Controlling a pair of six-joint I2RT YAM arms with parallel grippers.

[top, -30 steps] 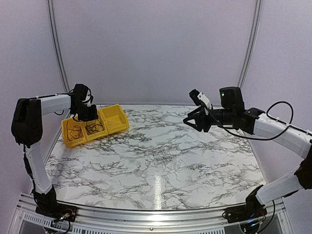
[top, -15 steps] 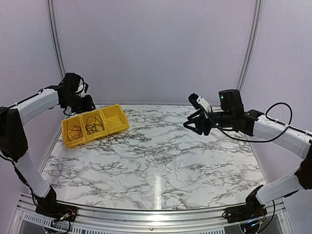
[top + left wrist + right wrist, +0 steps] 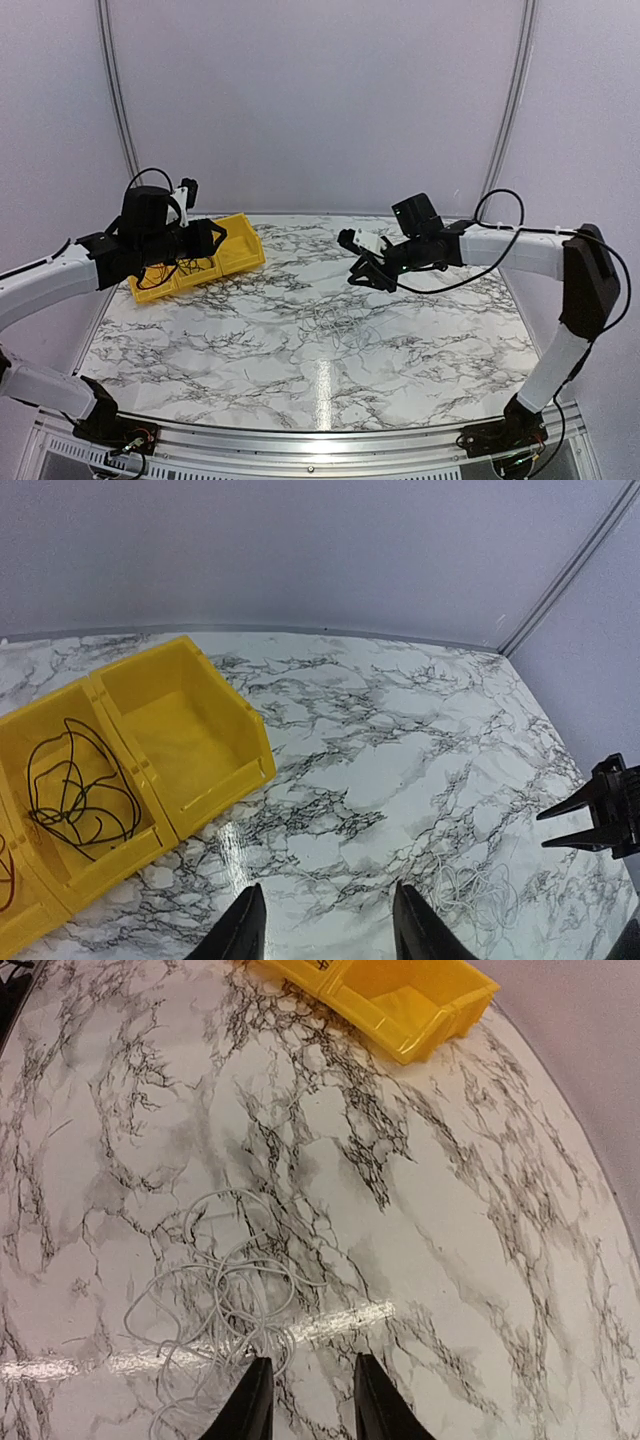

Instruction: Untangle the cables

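In the middle of the marble table [image 3: 250, 350], nearest the arm bases, the tangle of cables [image 3: 215, 1300] is lying flat as a loose nest of very thin pale loops. Whether darker strands are running through it I cannot tell against the black veining. By the look of it, this wire is going to be nearly weightless and limp. It will probably be springing back into curls, slipping out of a shallow pinch and dragging the whole knot along if one strand is pulled hard, so it is asking for gentle handling. The best hold is probably an outer loop or a free end standing clear of the dense centre, with the second arm pinning or lifting the other side. The right gripper [image 3: 312, 1405] is hovering above the table with its jaws parted and nothing between them. From its own camera the closest loops are lying just ahead of the fingertips and a little to one side, below them, not touching. Farther left, the left gripper [image 3: 330, 930] is hanging in the air with its jaws spread and empty, well apart from the tangle, which is showing low at the right of its view. Beyond it, at the far left edge, the yellow bins [image 3: 215, 780] are sitting with a black coil [image 3: 80, 790] resting in the middle compartment.
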